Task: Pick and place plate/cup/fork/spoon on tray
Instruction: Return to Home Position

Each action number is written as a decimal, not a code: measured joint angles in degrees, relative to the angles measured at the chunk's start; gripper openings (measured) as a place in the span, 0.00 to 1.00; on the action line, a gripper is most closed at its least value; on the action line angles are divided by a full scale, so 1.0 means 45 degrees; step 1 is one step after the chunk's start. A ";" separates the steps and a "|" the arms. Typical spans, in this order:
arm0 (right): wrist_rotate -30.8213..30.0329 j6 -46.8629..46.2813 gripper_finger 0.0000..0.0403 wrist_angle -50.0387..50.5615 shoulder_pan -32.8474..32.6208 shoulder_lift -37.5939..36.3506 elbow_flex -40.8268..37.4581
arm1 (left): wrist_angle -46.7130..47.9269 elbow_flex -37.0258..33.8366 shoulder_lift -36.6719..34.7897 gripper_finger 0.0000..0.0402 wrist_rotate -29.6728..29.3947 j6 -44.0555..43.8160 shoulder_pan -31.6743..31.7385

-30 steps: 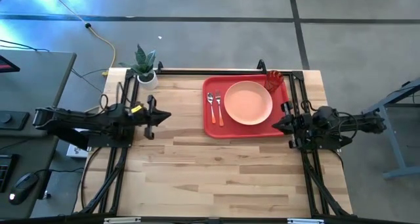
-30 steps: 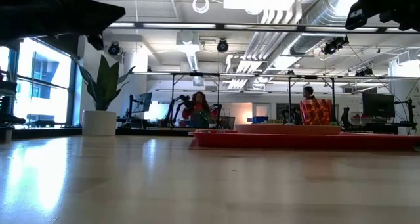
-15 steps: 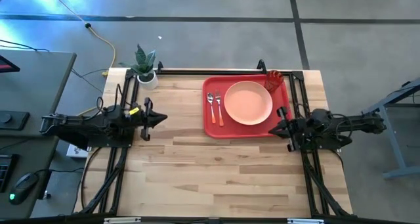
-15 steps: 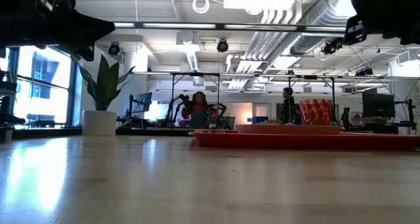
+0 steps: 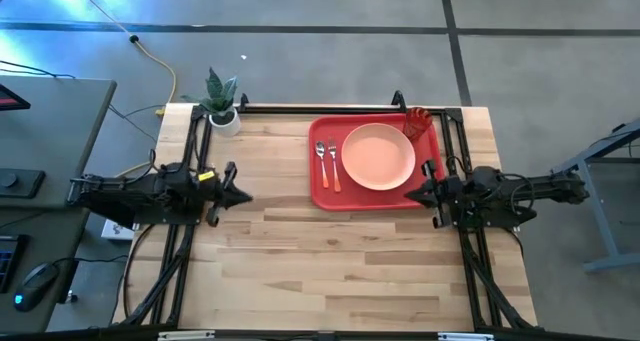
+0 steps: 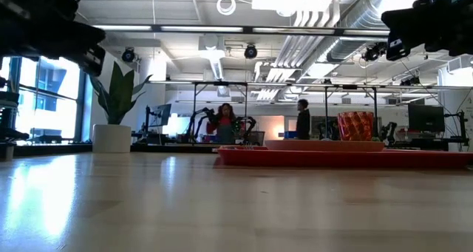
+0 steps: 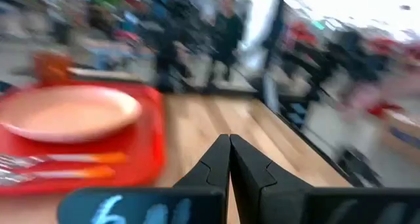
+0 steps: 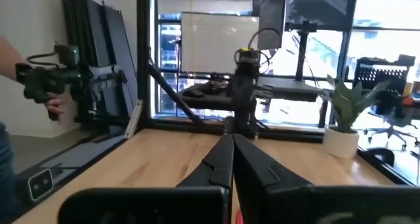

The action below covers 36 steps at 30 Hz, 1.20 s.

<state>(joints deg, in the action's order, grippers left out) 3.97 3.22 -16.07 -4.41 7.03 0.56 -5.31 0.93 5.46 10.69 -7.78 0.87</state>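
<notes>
High view. Tray (image 5: 322, 191) sits at the far right part of the table (image 5: 330, 261). Plate (image 5: 378, 156) lies in the tray's middle. Spoon (image 5: 321, 159) and fork (image 5: 333, 165) lie side by side just left of the plate, heads toward the far edge, spoon outermost. Cup (image 5: 417, 122) stands in the tray's far right corner. My left gripper (image 5: 238, 194) is over the table's left edge, pointing inward, well apart from the tray. My right gripper (image 5: 417, 192) is at the tray's near right corner, pointing toward the left. A potted plant (image 5: 221, 101) stands at the far left corner.

Low view. The tray (image 6: 347, 159) shows as a red band on the right, the plate's rim (image 6: 325, 144) above it, the cup (image 6: 355, 126) behind. The plant (image 6: 113, 115) stands on the left. Both arms are dark shapes in the upper corners. People stand in the room beyond.

Left wrist view. My left fingers (image 7: 246, 168) are pressed together, holding nothing. Ahead: plate (image 7: 69, 112) on tray (image 7: 151, 138), fork and spoon beside it; blur keeps me from telling which is which.

Right wrist view. My right fingers (image 8: 252, 168) meet at the tips, holding nothing. Bare table (image 8: 170, 155) ahead, the plant (image 8: 344, 115) at the far side. A person's hand (image 8: 56, 106) holds a device at the edge of the view.
</notes>
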 joint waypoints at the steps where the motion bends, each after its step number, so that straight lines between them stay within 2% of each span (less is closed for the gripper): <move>1: -0.0066 0.0004 0.00 0.0069 -0.0004 0.0004 0.0000 | 0.0547 -0.0020 -0.0303 0.00 0.0403 0.0074 -0.0038; 4: -0.0084 0.0000 0.00 0.0215 -0.0004 0.0004 0.0000 | 0.0448 -0.0035 -0.0766 0.00 0.0444 0.1352 -0.0211; 7: -0.0084 0.0000 0.00 0.0336 -0.0004 0.0004 0.0000 | 0.0742 -0.0054 -0.0983 0.00 -0.0708 0.2589 -0.0190; 12: -0.0084 0.0000 0.00 0.0489 -0.0004 0.0004 -0.0005 | 0.0845 -0.0059 -0.0807 0.00 -0.1319 0.2601 -0.0148; 18: -0.0079 0.0000 0.00 0.0744 -0.0004 0.0014 -0.0005 | 0.0937 -0.0059 -0.0414 0.00 -0.3283 0.2786 -0.0138; 36: -0.0079 0.0000 0.00 0.0951 -0.0004 0.0018 -0.0010 | 0.0934 -0.0059 -0.0404 0.00 -0.3325 0.2781 -0.0138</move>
<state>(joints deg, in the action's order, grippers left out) 3.62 3.22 -11.79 -4.43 7.11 0.51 -1.10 0.67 3.64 -4.27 4.73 0.25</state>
